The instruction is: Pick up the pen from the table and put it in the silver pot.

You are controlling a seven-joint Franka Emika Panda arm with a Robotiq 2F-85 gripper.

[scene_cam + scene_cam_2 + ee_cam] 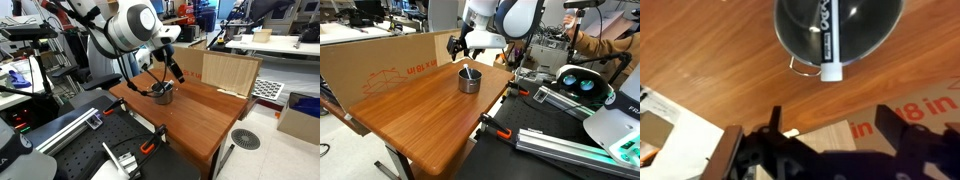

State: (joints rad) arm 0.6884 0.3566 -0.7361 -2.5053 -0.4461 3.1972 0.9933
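A small silver pot (790,35) stands on a reddish-brown wooden surface (700,50). The pen (829,40) is already inside it. In the wrist view the pen lies slanted across the pot, and its pale end leans on the rim and pokes a little way out over the wood. In an exterior view the pen (467,71) shows as a short stick rising above the rim of the pot (469,84).

The likely risk is the pen's loose rest. It leans on the rim instead of lying flat on the bottom, so a knock to the pot could tip it out. The jaws hang close above, and a careless sideways move away could clip the sticking-out end or push the pot, which looks light. The pot also sits some way in from the side of the surface (420,120) that borders a cardboard box (390,60), so a long push that way could wedge it against the cardboard. A straight lift away looks safest.

The arm reaches in from beyond the surface and bends down at the wrist. The jaws point downward, just above the pot and slightly to the cardboard side of it. In the wrist view the jaws stand wide apart, with nothing between them and no contact with the pen or the pot. In an exterior view the large white joint (135,25) sits high above the surface (200,120), and the dark wrist slopes down towards the pot (162,96).
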